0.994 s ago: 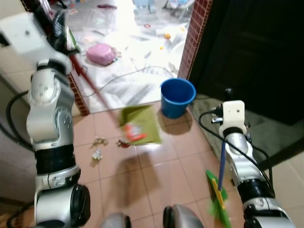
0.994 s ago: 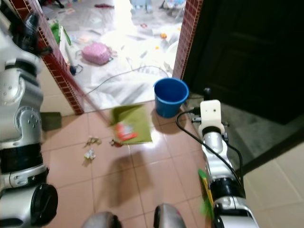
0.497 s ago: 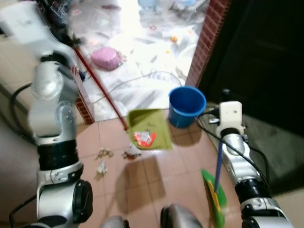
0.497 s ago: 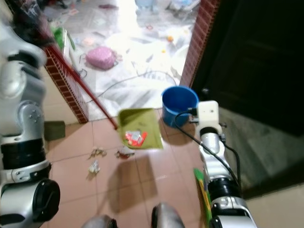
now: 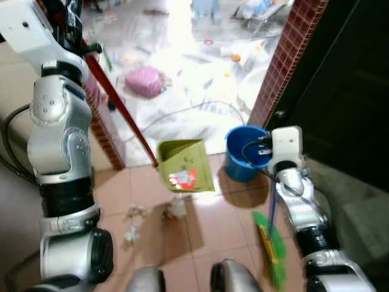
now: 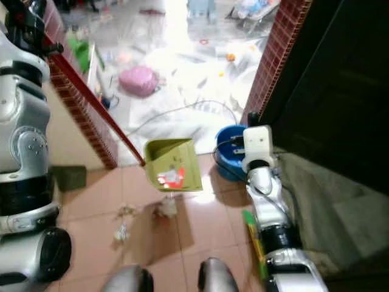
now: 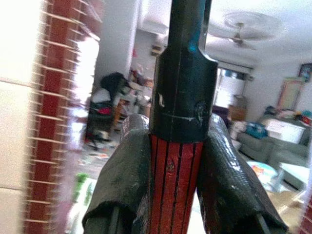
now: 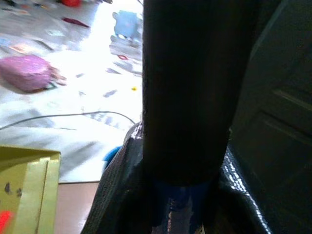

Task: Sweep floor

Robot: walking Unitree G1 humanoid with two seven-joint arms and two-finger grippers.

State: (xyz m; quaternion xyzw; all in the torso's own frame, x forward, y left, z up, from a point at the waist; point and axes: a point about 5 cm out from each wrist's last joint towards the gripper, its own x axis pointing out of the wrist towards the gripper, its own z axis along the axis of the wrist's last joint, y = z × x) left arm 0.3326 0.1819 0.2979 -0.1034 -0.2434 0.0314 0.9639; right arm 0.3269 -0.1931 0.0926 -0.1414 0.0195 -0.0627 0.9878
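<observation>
The floor tiles (image 5: 219,234) look glazed, with a bright glossy sheen below the dustpan (image 5: 184,164), which looks like smooth matt plastic. The bucket (image 5: 243,152) is smooth plastic too. The pillar (image 5: 281,58) is shiny red tile. The arms (image 5: 61,128) are satin silver metal. The fingers (image 7: 122,185) wear wrinkled, shiny black covering around a ribbed red handle (image 7: 173,180).

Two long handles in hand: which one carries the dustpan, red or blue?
The red handle, held by the left gripper, ends at the green dustpan. The blue handle, in the right gripper, ends in the green broom.
</observation>
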